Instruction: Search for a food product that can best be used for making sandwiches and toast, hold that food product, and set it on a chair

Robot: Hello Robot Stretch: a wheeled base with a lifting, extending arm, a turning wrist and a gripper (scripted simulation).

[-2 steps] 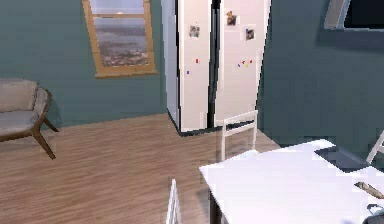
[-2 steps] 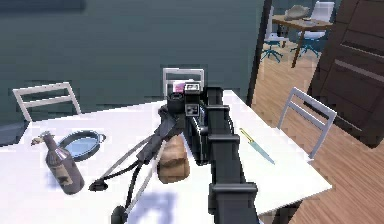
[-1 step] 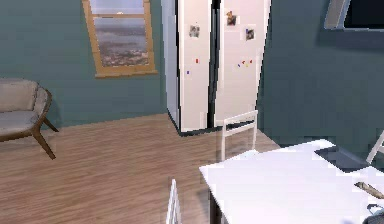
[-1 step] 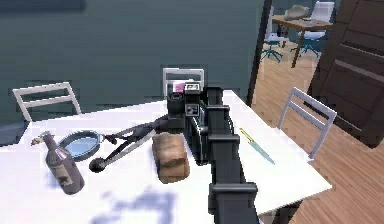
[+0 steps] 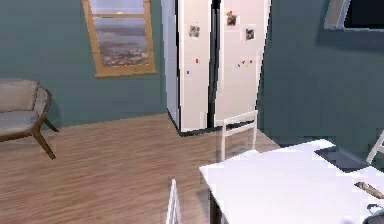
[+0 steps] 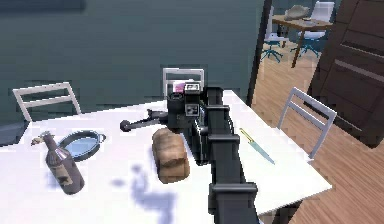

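— Listing stock on the white table (image 6: 285, 170), arm side view: where is the loaf (image 6: 170, 155)?
— Item one: brown loaf, lying flat mid-table, right of a dark bottle (image 6: 62, 165) and a blue plate (image 6: 80, 145).
— And the gripper (image 6: 135, 123)?
— Item two: just beyond the loaf's far end. Whether it holds anything cannot be told. A white chair (image 6: 183, 78) stands at the far edge.

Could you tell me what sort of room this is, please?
Probably a kitchen-diner: a tall fridge, a white table with chairs around it, and a loaf and a bottle on it.
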